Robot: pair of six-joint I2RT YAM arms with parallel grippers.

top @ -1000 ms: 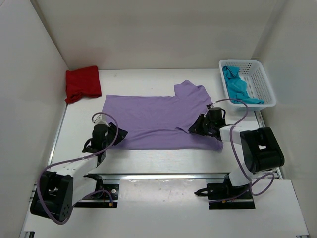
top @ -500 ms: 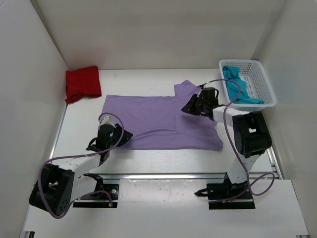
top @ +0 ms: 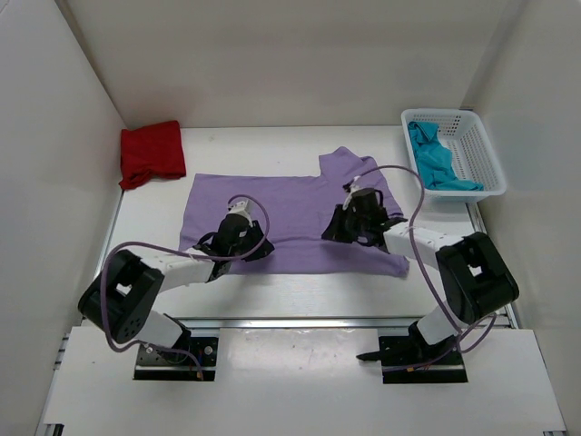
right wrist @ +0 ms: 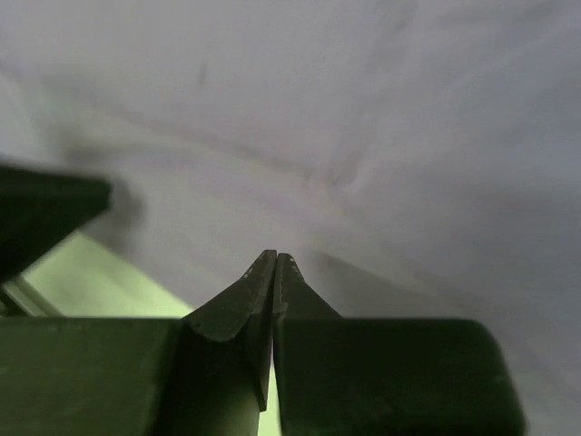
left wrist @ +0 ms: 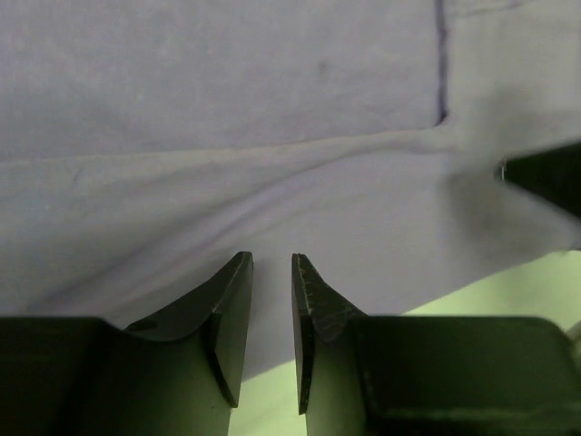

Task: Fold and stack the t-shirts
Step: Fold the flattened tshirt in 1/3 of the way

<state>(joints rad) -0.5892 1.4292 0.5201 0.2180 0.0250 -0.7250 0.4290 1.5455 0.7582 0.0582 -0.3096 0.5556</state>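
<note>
Obs. from beside the counter [top: 300, 141]:

- Lavender t-shirt [top: 272, 204] lies spread flat mid-counter, long side running left to right, with one sleeve sticking out at its far right. It is not yet folded small.
- Red t-shirt [top: 152, 153] sits folded in the far-left corner, probably the base of the stack.
- Teal t-shirt [top: 431, 159] is bunched in the white basket [top: 479, 159] at far right, so it is likely last in line.
- Left claw [left wrist: 272, 262] is low over the near hem, left of centre. Its jaws are parted by only a narrow gap and I see no cloth between them.
- Right claw [right wrist: 275, 258] is moving just above the right half of the same shirt, just inside its near edge. Its jaws are pressed together at the tips. Creases run close by, but I cannot tell whether a thin pinch of fabric is caught.

Judgement: both claws work the near edge, well apart along it. That placement suits lifting the hem evenly and carrying it across for a fold. The left claw would need to close on cloth first. An uneven grip risks a skewed crease.
</note>
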